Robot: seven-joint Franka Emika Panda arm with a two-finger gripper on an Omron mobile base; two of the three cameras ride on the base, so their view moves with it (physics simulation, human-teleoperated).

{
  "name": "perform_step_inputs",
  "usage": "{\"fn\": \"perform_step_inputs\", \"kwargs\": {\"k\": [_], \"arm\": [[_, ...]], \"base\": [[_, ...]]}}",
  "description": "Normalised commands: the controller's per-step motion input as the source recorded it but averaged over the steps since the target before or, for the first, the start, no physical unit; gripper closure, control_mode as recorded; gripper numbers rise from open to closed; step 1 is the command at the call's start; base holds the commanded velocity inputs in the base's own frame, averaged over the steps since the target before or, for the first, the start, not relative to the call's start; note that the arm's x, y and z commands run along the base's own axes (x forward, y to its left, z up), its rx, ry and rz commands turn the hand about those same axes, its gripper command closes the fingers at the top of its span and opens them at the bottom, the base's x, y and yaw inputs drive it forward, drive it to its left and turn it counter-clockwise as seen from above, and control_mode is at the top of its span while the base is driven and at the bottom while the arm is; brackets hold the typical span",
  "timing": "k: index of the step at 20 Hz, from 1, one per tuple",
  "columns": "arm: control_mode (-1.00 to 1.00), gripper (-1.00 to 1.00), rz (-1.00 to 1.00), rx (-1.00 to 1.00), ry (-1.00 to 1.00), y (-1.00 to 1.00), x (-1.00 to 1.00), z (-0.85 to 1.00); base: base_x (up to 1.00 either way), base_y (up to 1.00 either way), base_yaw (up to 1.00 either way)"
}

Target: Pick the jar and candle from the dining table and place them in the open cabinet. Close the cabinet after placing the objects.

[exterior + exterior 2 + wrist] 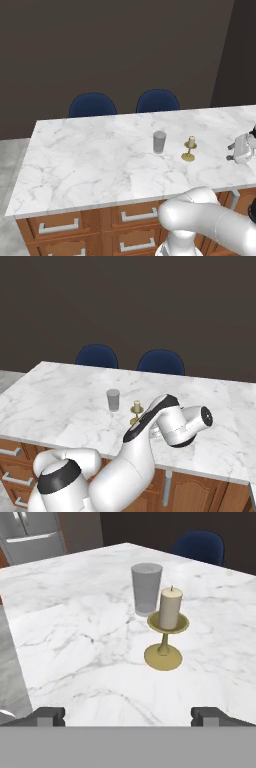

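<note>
task status: nothing has been placed yet; both objects stand on the dining table (65,637), so both picks, both placements and the closing of the cabinet door remain to be done. nearest the hand camera, the gripper (128,716) has its jaws spread to their widest, with one dark tip at 7 o'clock and the other at 5 o'clock of the hand view, and nothing between them; it is judged to be lined up for an approach to the nearer object. next in depth, just right of centre in the hand view, stands the candle (170,608): a short cream pillar with a small dark wick, seated in a shallow brass-gold cup on a thin stem over a round flat base, upright and resting on the marble. directly behind it, toward 12 o'clock, stands the jar (146,588): a grey translucent cylinder, upright; the candle overlaps its lower right edge in this view, while the left base view shows the two standing apart, the jar (159,142) at 9 o'clock of the candle (190,148). beyond the far edge of the marble top, two blue chairs (92,105) face the table.
</note>
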Motion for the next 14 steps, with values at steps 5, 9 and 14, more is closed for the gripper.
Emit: {"fn": "perform_step_inputs", "kwargs": {"k": [5, 9, 14], "arm": [[-1.00, -1.00, 0.04, 0.00, -0.04, 0.00, 0.25, -0.12], [-1.00, -1.00, 0.02, 0.00, -0.01, 0.01, 0.17, -0.06], [-1.00, -1.00, 0.00, 0.00, 0.00, 0.00, 0.03, -0.02]], "base": [[0.00, 0.00, 0.00], [0.00, 0.00, 0.00], [0.00, 0.00, 0.00]]}}
